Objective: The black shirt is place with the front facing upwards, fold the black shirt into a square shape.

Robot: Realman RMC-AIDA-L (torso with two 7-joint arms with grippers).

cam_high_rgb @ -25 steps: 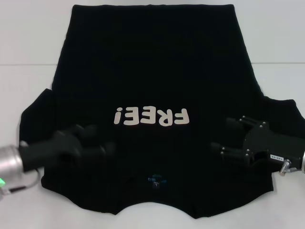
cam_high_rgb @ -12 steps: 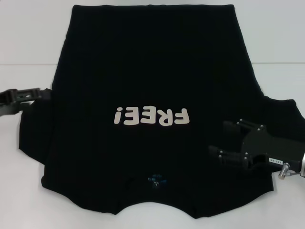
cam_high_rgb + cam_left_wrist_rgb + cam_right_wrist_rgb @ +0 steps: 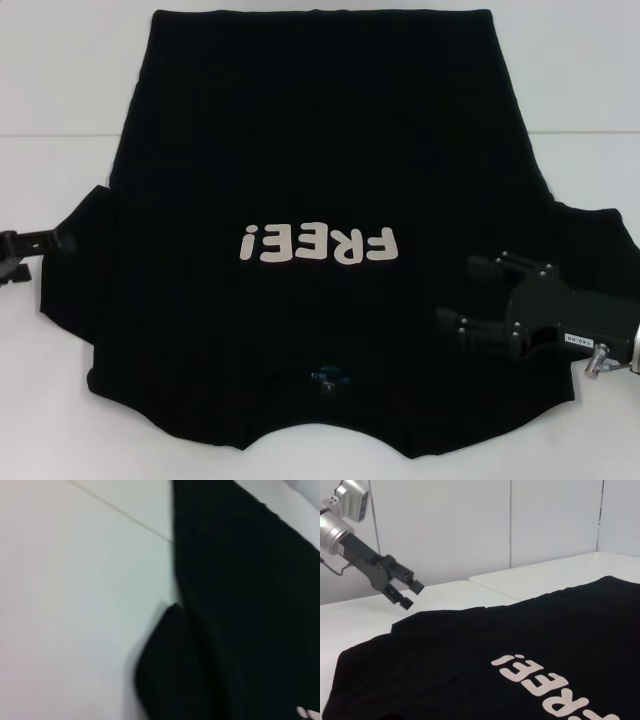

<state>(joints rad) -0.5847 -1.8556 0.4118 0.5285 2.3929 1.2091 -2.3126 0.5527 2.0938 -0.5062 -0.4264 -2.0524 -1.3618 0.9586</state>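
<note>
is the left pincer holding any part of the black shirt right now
No. In the right wrist view the left pincer hangs in the air above the black shirt, nothing between its fingers.

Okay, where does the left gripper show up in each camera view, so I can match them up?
Head view: the left gripper sits at the left edge, beside the black shirt's left sleeve.
Left wrist view: not in it; only the shirt and table.
Right wrist view: upper left, above the shirt's far edge, jaws apart.
Shared landmark: the white FREE! lettering.
</note>
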